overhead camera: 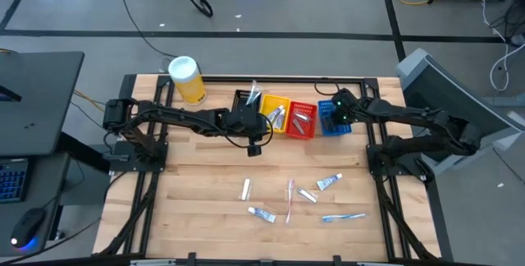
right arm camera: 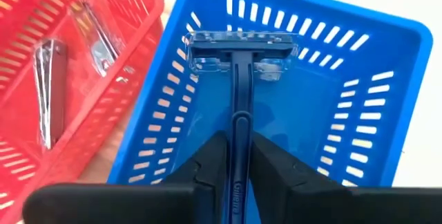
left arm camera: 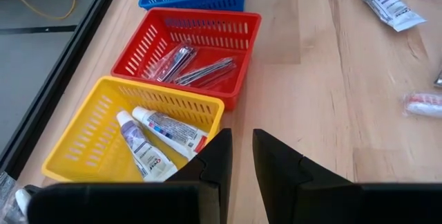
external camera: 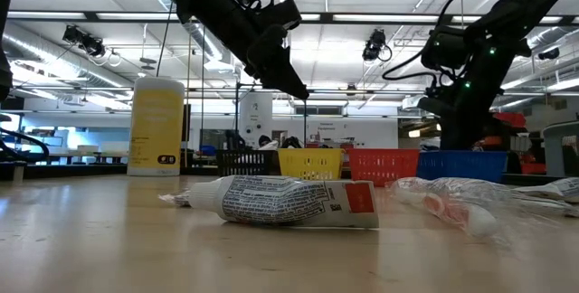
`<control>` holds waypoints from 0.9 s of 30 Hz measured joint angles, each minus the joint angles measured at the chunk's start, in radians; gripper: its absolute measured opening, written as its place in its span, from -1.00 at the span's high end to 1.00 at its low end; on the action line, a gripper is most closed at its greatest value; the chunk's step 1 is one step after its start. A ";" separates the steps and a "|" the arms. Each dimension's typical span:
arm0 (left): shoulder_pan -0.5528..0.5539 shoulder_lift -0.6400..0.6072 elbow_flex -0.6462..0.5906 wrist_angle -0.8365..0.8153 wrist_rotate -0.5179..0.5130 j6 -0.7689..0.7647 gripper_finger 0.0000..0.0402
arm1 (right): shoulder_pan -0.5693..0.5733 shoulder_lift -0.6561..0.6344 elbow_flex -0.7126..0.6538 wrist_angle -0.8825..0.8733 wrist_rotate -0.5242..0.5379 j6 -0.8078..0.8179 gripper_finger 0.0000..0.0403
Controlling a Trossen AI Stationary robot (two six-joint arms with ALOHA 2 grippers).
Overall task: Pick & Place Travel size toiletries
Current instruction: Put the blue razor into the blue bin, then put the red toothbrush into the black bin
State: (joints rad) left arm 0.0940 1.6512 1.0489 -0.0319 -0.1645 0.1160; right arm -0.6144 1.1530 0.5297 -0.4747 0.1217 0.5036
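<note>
My right gripper [right arm camera: 239, 162] hangs over the blue basket [right arm camera: 345, 113], shut on a dark blue razor [right arm camera: 242, 51] whose clear-capped head points into the basket. My left gripper [left arm camera: 242, 155] hovers by the near rim of the yellow basket [left arm camera: 83, 134], fingers a narrow gap apart with nothing between them. Two white tubes [left arm camera: 148, 144] lie in that basket. Metal clippers [left arm camera: 200, 68] lie in the red basket [overhead camera: 302, 121]. Several tubes and toothbrushes lie loose on the near half of the table, among them a white tube [overhead camera: 244, 188] and a blue toothbrush [overhead camera: 343, 217]. My right gripper pinches the razor's handle [right arm camera: 239, 134] between its two fingers, which come steeply from above and lie along the handle. The razor juts out past the fingertips, head [right arm camera: 242, 44] foremost, over the inside of the blue basket; whether it touches the basket I cannot tell.
Black [overhead camera: 244, 100], yellow, red and blue baskets stand in a row at the far middle of the table. A yellow canister [overhead camera: 187, 79] with a white lid stands at the far left. A metal frame [overhead camera: 148, 167] edges the wooden top.
</note>
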 joint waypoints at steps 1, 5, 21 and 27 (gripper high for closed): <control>0.000 0.000 0.000 0.000 0.000 0.000 0.66 | 0.000 0.000 0.000 0.001 0.006 -0.005 0.65; 0.000 0.000 0.000 0.000 0.000 0.000 0.66 | 0.000 0.000 0.000 0.001 0.038 -0.012 0.64; 0.000 0.000 0.000 0.000 0.000 0.000 0.66 | 0.043 0.001 0.000 0.120 0.032 -0.140 0.63; 0.000 0.000 0.000 0.000 0.000 0.000 0.66 | 0.123 0.001 0.000 0.234 0.032 -0.192 0.63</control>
State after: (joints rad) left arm 0.0937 1.6512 1.0489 -0.0317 -0.1642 0.1158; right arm -0.4910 1.1538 0.5297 -0.2411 0.1539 0.3114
